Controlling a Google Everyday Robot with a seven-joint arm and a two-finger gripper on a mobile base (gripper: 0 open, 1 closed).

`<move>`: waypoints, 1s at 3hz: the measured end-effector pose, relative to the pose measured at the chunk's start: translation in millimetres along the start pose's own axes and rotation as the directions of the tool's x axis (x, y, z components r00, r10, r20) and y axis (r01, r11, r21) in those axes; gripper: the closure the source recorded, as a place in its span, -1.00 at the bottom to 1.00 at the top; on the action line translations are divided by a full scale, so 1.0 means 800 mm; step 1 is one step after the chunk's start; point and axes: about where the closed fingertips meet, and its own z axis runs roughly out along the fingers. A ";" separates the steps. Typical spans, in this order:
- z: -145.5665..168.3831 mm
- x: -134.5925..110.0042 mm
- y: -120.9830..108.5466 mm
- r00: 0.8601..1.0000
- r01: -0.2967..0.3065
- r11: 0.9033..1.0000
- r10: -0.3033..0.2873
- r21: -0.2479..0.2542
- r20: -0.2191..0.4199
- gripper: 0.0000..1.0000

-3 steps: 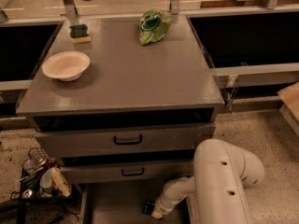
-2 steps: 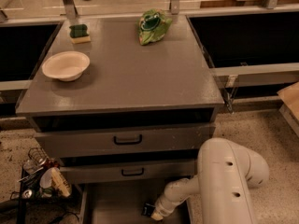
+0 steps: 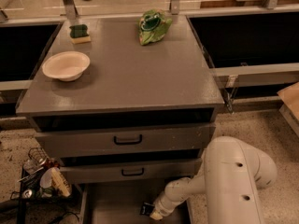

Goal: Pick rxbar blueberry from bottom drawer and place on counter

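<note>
Dim, warm amber cast overall. Light from above: counter point(image 3: 140, 73) evenly lit, soft sheen toward upper edge of frame. Faint shadow under bowl point(image 3: 66, 65). Deep shadow below counter lip and between drawer fronts. At bottom centre, gripper point(image 3: 153, 212) sits inside murky bottom drawer point(image 3: 117, 204). White arm point(image 3: 233, 181) brightest, lower right.

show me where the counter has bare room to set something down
The counter is bare across its middle, front edge and right side, from the white bowl over to below the green chip bag. The back-left corner is crowded by the sponge. The gripper is down in the bottom drawer.
</note>
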 end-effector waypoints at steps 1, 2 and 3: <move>-0.024 -0.007 0.009 1.000 0.018 1.000 -0.018 0.004 0.006 1.00; -0.083 -0.025 0.026 0.998 0.066 0.998 -0.066 0.018 -0.014 1.00; -0.083 -0.025 0.026 0.998 0.066 0.998 -0.066 0.018 -0.014 1.00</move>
